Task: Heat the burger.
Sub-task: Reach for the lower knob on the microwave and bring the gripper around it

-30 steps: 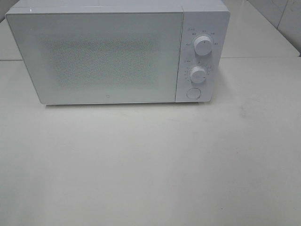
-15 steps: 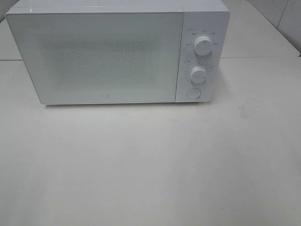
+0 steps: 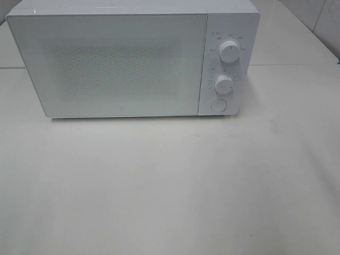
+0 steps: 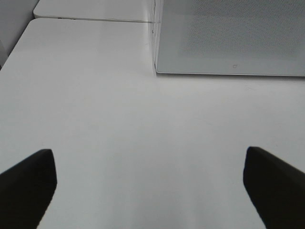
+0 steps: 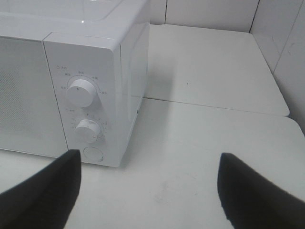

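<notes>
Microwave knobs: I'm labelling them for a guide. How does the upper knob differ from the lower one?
The upper knob looks slightly larger than the lower knob. The upper knob's marker line points straight up; the lower knob's points down and right. The lower knob sits just above a round button, the upper knob well clear of it. Both are white, round and ringed by small print.

the left gripper (image 4: 151, 183) hangs wide apart over the white table (image 4: 119, 129), microwave (image 4: 228, 38) ahead.
</notes>
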Available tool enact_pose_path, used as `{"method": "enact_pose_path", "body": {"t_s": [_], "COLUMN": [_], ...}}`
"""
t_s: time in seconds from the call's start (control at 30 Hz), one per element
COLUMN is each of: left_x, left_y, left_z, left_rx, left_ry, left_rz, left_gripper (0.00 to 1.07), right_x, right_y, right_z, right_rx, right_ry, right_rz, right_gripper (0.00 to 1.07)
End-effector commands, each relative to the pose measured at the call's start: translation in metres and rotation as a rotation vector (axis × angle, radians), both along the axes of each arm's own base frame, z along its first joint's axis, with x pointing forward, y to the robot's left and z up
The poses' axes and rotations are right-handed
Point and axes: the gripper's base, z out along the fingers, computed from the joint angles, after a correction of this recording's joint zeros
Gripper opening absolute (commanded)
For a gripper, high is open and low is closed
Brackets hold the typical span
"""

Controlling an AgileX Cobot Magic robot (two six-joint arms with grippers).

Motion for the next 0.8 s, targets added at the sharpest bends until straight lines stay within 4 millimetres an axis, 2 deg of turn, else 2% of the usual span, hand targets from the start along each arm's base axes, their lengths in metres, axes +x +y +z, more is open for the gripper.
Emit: {"method": "enact_pose_path", "body": {"t_s": [0.03,0.43,0.53,0.6,0.7,0.77,0.8], "left_x": [-0.002,-0.002,-0.002,-0.002,-0.002,-0.002,-0.002], "left_y": [0.000,0.000,0.000,0.000,0.000,0.000,0.000], "left_z": [0.000,0.000,0.000,0.000,0.000,0.000,0.000], "left_rx": [-0.009,-0.009,-0.009,-0.009,-0.009,-0.009,-0.009], "left_ry": [-0.027,-0.027,-0.027,-0.027,-0.027,-0.027,-0.027], "left_rz": [0.003,0.003,0.003,0.003,0.003,0.003,0.003], "left_gripper": [1.00,1.00,1.00,1.00,1.00,1.00,1.00], "right_x": [0.011,0.057,0.061,0.073,0.076,0.087,0.087], "right_y": [0.003,0.012,0.013,0.015,0.016,0.018,0.018], "right_z": [-0.002,-0.021,-0.023,-0.035,-0.038,-0.051,-0.051], "right_rx": [0.006,-0.008,-0.001,0.003,0.003,-0.009,-0.009], "right_ry": [-0.031,-0.094,-0.098,-0.090,-0.083,-0.072,-0.072], "right_rz": [0.010,0.057,0.056,0.062,0.063,0.073,0.073], "right_gripper": [0.76,0.76,0.76,0.76,0.76,0.76,0.76]}}
